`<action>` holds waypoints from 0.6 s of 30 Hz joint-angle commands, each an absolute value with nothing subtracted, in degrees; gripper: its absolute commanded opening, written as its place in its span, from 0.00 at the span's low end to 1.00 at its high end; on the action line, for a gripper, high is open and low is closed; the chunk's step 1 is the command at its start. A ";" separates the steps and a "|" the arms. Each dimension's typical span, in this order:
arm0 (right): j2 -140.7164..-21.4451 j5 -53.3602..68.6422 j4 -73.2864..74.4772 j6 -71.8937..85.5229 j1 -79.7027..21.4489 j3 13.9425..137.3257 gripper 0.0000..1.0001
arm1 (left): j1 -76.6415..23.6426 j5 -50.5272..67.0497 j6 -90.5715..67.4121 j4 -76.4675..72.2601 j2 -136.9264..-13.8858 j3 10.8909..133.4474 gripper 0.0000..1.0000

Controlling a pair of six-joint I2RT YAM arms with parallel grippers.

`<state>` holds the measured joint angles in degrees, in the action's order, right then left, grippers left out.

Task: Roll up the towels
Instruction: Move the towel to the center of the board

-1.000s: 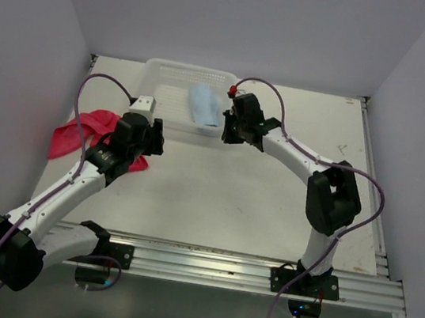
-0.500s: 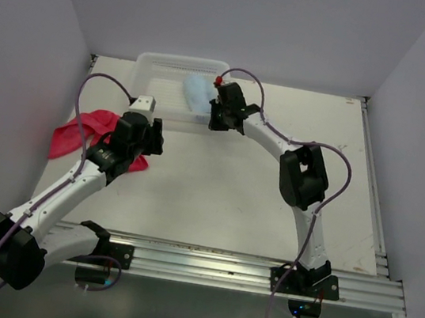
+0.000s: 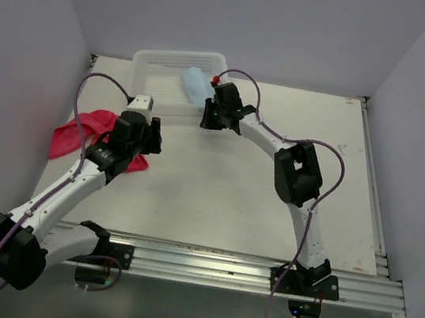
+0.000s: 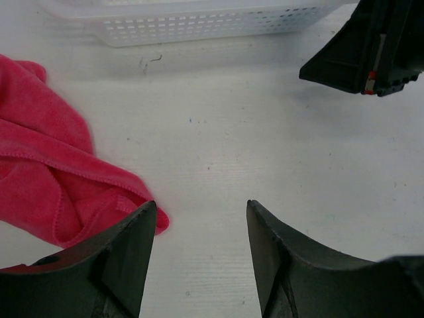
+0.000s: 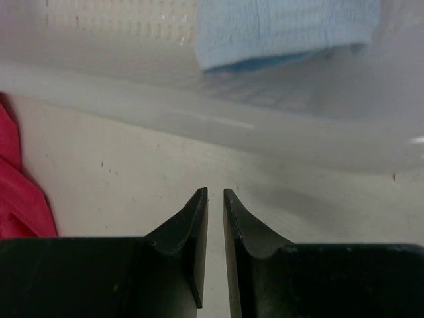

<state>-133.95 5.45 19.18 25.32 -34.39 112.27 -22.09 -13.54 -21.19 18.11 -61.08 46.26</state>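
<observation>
Over at the back of the table (image 3: 214, 199), a little left of centre, the blue towel (image 3: 192, 84) lay inside the clear basket (image 3: 149, 60). From overhead only part of it showed, because its near end ran in behind the right arm's wrist. The right wrist camera cut that towel off at the top edge, and the basket's cloudy wall blurred everything below it. Rolled or merely folded? Too hard to call. What did show was pale blue, soft and layered, with a darker blue edge underneath.

The pink towel (image 3: 72, 134) sat outside the basket on the bare table at the left, and the left arm covered its right side from above. The left wrist view clipped it at the frame's left edge. It was bright pinkish-red and loosely crumpled, with stitched hems curling over one another and no roll to it.

The left gripper (image 4: 199, 212) hovered with its jaws well apart and only tabletop between them. The pink towel's corner lay right at its left finger, though whether they touched was unclear. The right gripper (image 5: 214, 193) pointed at the basket's near wall, a thin slit between its jaws and nothing in it.
</observation>
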 commanded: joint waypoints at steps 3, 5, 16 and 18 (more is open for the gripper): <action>-120.69 9.39 13.37 24.08 -38.57 101.27 0.28 | -20.04 -15.02 -20.04 16.70 -58.19 47.37 0.64; -118.75 9.58 11.09 23.82 -40.51 96.96 0.35 | -19.07 -17.39 -20.47 16.79 -57.05 47.11 0.65; -123.65 8.27 2.03 25.66 -54.14 98.51 0.50 | -17.75 -29.53 -21.01 15.65 -43.60 44.12 0.67; -126.11 7.65 2.63 25.58 -55.63 101.32 0.53 | -17.75 -29.79 -20.83 14.76 -41.66 43.16 0.68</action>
<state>-122.69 8.91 5.87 25.30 -54.98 97.01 -18.33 -26.04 -21.39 17.58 -43.68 44.62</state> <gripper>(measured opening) 0.512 0.674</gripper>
